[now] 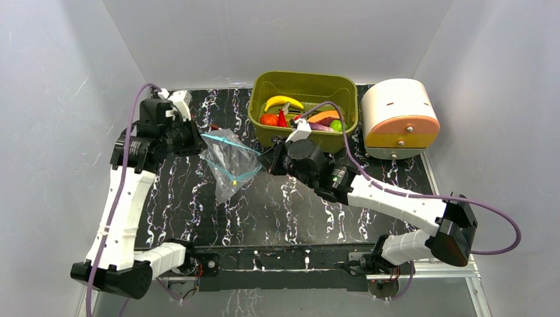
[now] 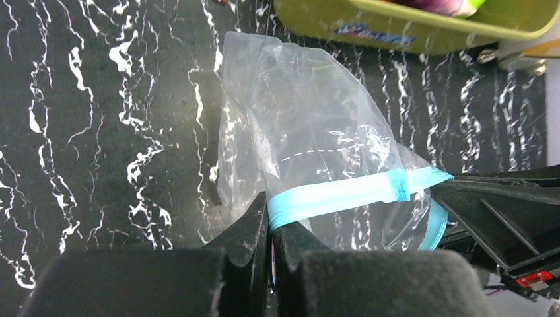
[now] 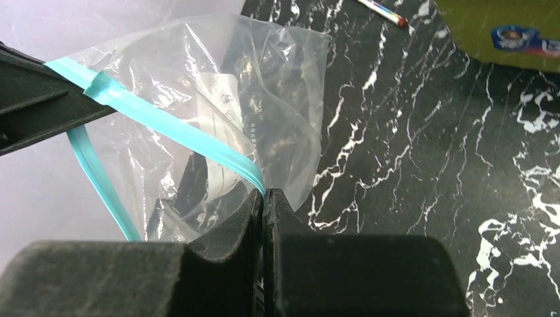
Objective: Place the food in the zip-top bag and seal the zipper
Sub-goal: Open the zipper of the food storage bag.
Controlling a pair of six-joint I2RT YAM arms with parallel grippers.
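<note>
The clear zip-top bag (image 1: 228, 168) hangs between my two grippers above the black marble table, its mouth held open. My left gripper (image 1: 197, 140) is shut on the teal zipper strip (image 2: 343, 195) at one end. My right gripper (image 1: 269, 160) is shut on the zipper (image 3: 172, 129) at the other end. The bag looks empty in the left wrist view (image 2: 304, 132) and the right wrist view (image 3: 218, 99). The food lies in the olive-green tub (image 1: 305, 84): yellow banana (image 1: 282, 102), red chili (image 1: 281, 119), tomato (image 1: 269, 119), orange carrot (image 1: 325, 116), green fruit (image 1: 337, 125).
A white and orange drum-shaped thing (image 1: 399, 117) stands right of the tub. A thin red-tipped stick (image 3: 383, 11) lies on the table (image 1: 277, 205) behind the bag. White walls close in at left, back and right.
</note>
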